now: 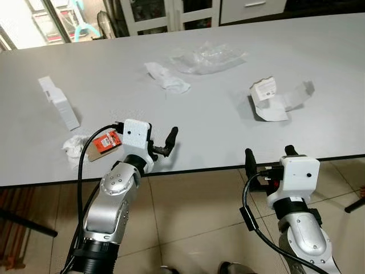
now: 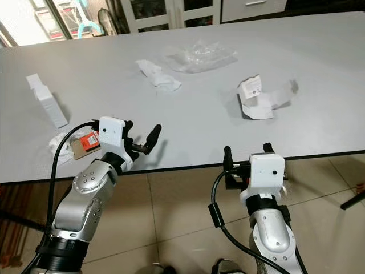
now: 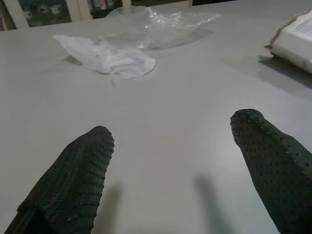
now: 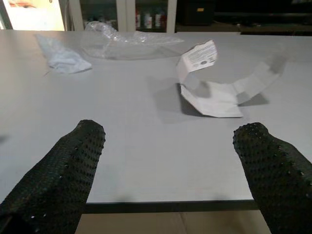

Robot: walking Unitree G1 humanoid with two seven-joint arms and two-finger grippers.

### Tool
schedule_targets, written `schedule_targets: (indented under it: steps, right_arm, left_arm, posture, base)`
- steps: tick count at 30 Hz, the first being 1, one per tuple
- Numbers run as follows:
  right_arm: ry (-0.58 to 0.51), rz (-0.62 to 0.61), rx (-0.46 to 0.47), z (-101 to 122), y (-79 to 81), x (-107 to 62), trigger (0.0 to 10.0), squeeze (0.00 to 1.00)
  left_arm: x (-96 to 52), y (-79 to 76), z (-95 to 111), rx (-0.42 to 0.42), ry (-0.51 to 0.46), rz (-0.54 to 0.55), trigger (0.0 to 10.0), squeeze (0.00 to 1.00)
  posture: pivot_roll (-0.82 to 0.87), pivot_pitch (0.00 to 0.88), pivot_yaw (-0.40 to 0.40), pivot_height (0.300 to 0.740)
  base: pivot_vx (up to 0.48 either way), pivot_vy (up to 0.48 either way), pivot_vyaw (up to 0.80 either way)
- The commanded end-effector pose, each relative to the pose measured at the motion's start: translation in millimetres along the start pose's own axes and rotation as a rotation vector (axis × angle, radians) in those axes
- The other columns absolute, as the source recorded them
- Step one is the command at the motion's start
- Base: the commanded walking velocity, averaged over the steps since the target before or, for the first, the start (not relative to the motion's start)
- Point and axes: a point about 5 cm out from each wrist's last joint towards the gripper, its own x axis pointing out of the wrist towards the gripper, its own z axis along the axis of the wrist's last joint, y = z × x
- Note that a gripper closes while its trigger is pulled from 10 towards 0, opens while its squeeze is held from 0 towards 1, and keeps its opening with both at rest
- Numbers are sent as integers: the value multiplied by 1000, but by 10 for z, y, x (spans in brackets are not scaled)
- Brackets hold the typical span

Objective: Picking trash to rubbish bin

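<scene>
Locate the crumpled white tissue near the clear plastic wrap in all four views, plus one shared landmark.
Left eye view: crumpled white tissue, upper centre of the table.
Right eye view: upper centre-left.
Left wrist view: upper left, beyond the open fingers.
Right wrist view: upper left.
Shared landmark: clear plastic wrap lies just behind the tissue in every view.

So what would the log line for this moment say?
left gripper: open, over table edge | right gripper: open, before edge | tissue, wrapper: untouched
</scene>
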Motion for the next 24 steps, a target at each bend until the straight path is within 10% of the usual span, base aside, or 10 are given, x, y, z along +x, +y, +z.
schedule_targets:
  steps: [1, 24]
  right_arm:
    - [-2, 8, 1, -12, 38, -8, 10000, 0]
    - [3, 5, 18, -38, 58, 14, 10000, 0]
  left_arm:
    - [-15, 69, 22, 8, 0, 26, 10000, 0]
    - [-1, 87, -1, 5, 24, 25, 10000, 0]
  posture:
    - [-155, 134, 116, 740]
    - [-149, 128, 120, 740]
  base:
    - [0, 0, 606]
    - [0, 338, 0]
